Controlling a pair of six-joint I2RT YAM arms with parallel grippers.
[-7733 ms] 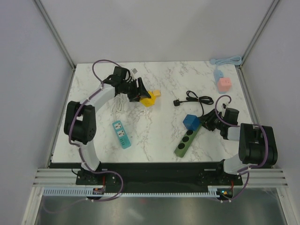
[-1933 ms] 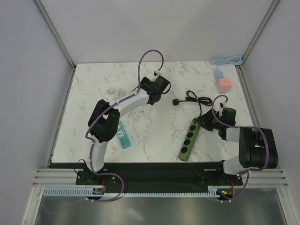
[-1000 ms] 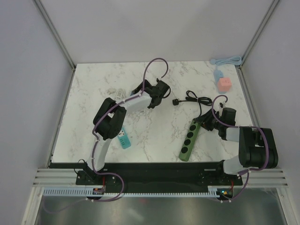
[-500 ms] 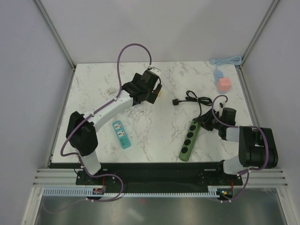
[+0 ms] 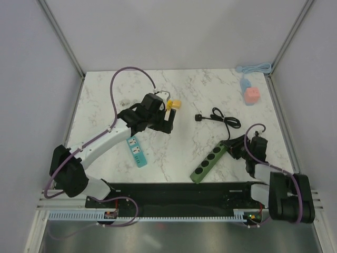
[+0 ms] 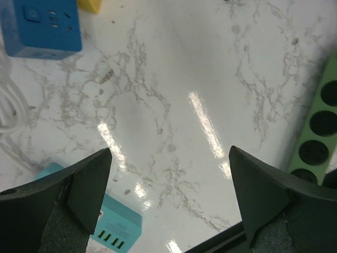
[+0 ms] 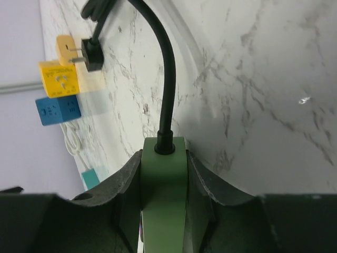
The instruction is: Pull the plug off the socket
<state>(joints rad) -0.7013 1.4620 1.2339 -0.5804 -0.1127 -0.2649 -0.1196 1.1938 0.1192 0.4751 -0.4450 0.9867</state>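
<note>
The green power strip (image 5: 209,164) lies slanted at the near right, its sockets empty. My right gripper (image 5: 235,149) is shut on its cord end, where the black cord (image 7: 163,68) enters the strip (image 7: 163,184) between my fingers. The blue cube plug (image 6: 42,26) sits loose on the table next to a yellow cube (image 5: 172,105); the left arm hides it in the top view. It also shows in the right wrist view (image 7: 58,110). My left gripper (image 5: 164,120) hovers open and empty above the table middle (image 6: 169,150).
A teal USB strip (image 5: 136,151) lies left of centre. The black cord's own plug (image 5: 199,117) lies loose mid-table. A white cable (image 6: 10,105) is near the blue cube. A pink cube, a light blue strip and a light blue cable (image 5: 254,67) are far right.
My left gripper has drawn back toward the near side, away from the yellow cube. My right gripper has pulled the green strip nearer and turned it more slanted.
</note>
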